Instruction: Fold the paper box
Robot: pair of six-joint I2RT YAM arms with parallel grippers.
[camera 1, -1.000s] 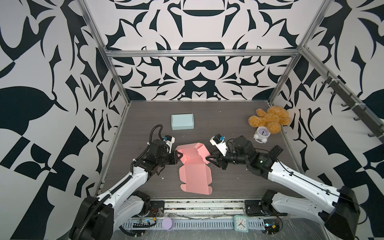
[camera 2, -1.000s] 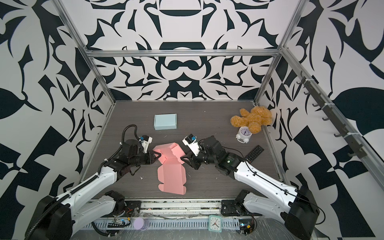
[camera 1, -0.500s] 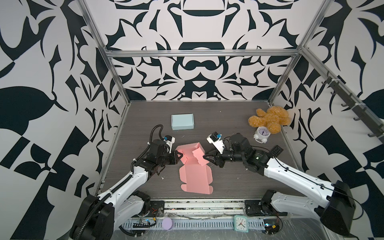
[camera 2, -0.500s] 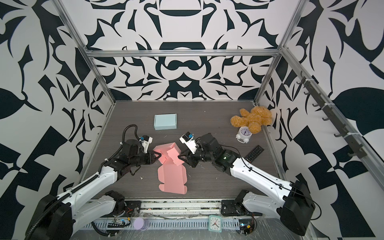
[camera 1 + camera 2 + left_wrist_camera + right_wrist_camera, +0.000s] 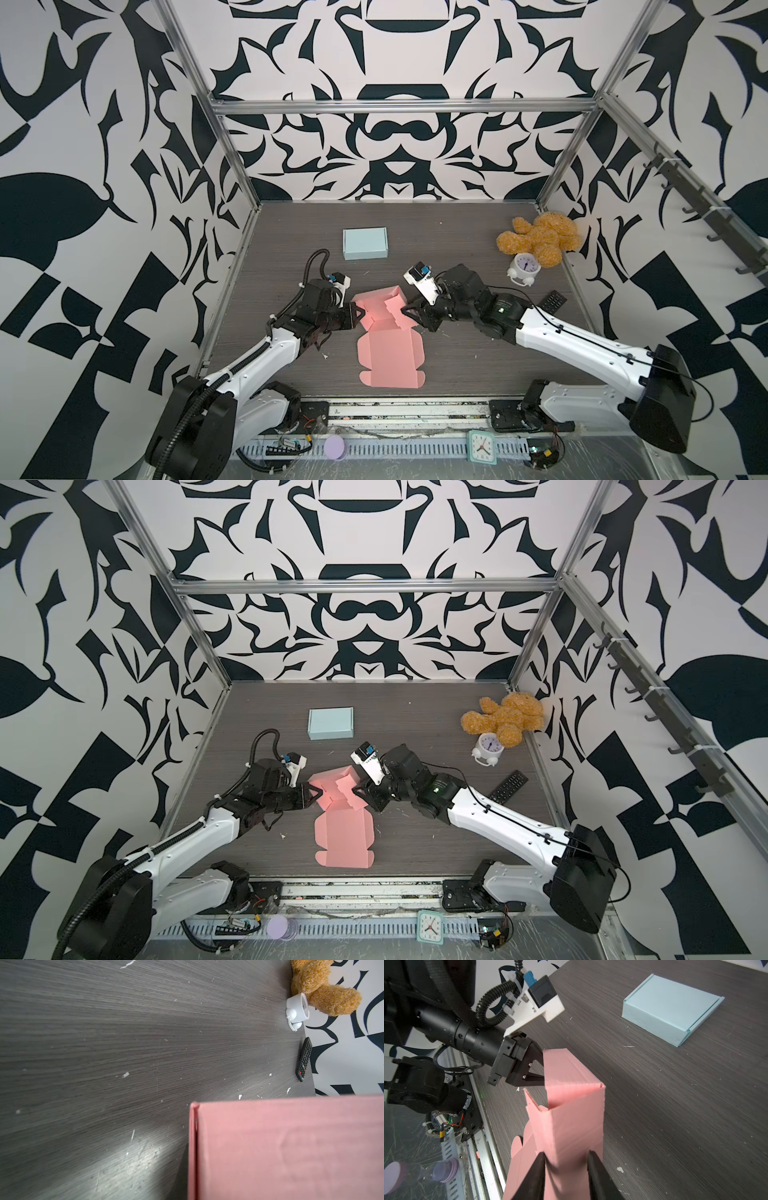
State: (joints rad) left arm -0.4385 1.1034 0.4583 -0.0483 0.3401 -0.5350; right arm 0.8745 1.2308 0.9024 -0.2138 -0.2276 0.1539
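Right gripper [image 5: 415, 319] has edged left, up against the pink paper box [image 5: 388, 361]. That box lies mid-table [image 5: 457, 249] between the arms, near panel flat, far end folded upright. The right fingers [image 5: 537, 1169] stand apart against the outside of the right wall. Left gripper [image 5: 356, 318], fingers pressed together, pinches the left wall. Farther back sits a closed blue box [image 5: 365, 243]; far right, a teddy bear [image 5: 540, 237].
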